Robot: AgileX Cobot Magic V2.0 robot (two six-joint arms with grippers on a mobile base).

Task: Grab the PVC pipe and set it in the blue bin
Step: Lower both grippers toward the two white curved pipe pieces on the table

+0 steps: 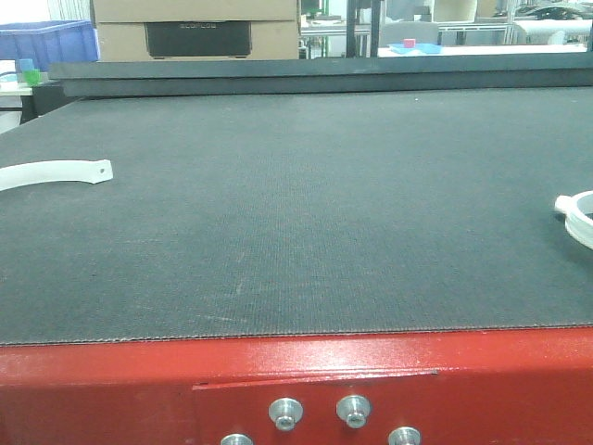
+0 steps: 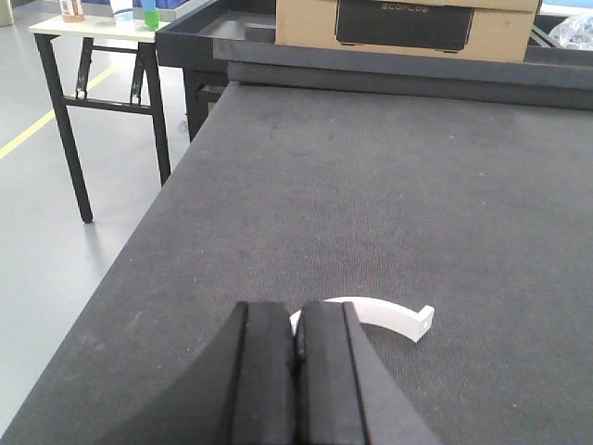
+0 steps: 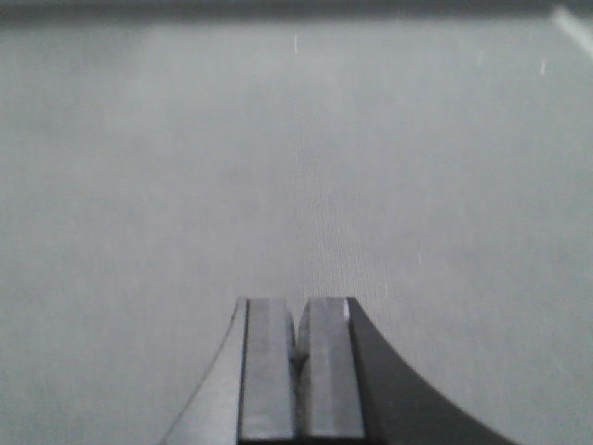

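Note:
A white curved PVC pipe piece lies flat on the dark mat at the far left. In the left wrist view the same arc rests on the mat just beyond and slightly right of my left gripper, which is shut with nothing between its fingers. A second white ring-shaped piece shows at the mat's right edge, partly cut off. My right gripper is shut and empty over bare mat. The blue bin stands beyond the table's far left corner. Neither gripper shows in the front view.
A cardboard box sits behind the raised far edge of the table. A red metal frame with bolts borders the near edge. Left of the table stands a small side table carrying bottles, with open floor beside it.

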